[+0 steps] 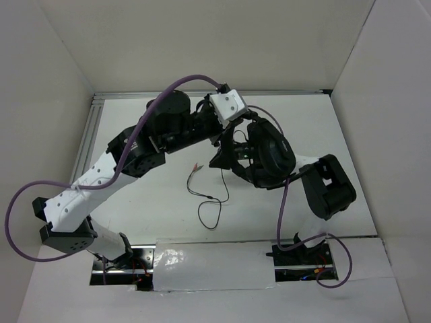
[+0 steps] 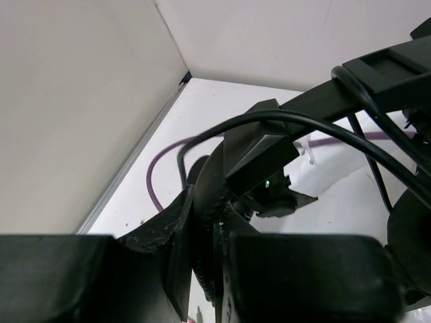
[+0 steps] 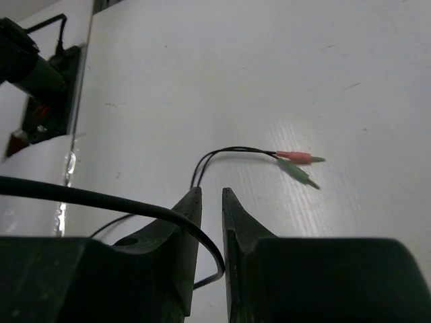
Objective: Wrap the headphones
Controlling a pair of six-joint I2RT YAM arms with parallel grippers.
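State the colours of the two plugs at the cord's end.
Pink plug and green plug; right wrist view shows them best.

Top cam: headband and earcups are lost in the black clump where both wrists meet, just off centre toward 2 o'clock; I can't separate them from the housings. On its own cam the left gripper (image 2: 205, 232) is a dark blur cropped at 6 o'clock, and I can't see what it's pinching. Right cam: a black cable (image 3: 101, 197) exits at 9 o'clock; can't tell if it's the headphones cord (image 3: 236, 149). From above the plugs (image 1: 197, 166) are small but visible.
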